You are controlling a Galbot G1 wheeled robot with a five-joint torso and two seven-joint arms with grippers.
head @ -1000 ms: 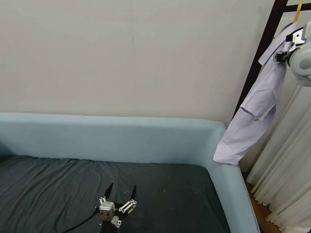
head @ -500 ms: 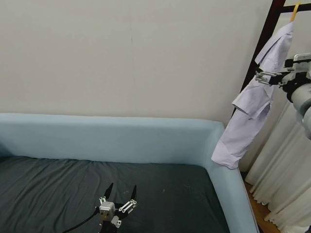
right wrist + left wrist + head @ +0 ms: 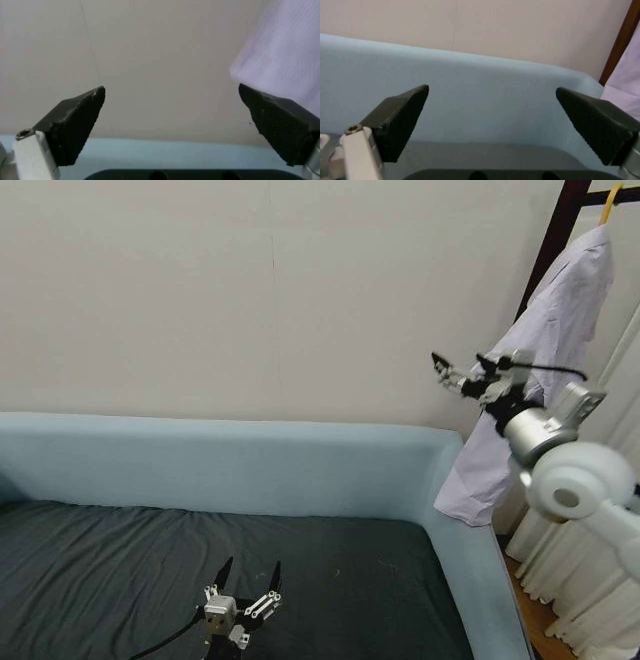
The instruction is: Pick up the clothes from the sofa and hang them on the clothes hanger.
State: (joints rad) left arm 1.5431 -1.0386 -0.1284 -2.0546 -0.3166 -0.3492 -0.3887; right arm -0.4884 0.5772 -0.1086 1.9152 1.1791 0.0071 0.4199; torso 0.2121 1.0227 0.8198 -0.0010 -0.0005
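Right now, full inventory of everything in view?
shirt: 1, pale lilac, hanging at upper right, hem down by the sofa's right end
hanger: 1, yellow, hooked on the rack above the shirt
rack post: 1, dark brown, behind the shirt
sofa: 1, light blue, against the wall
seat cover: 1, dark grey, on the sofa seat
curtain: 1, cream, lower right
wall: off-white, behind the sofa
left tool: 1, black fingers, open, low over the seat cover
right tool: 1, black fingers, open, in the air left of the shirt
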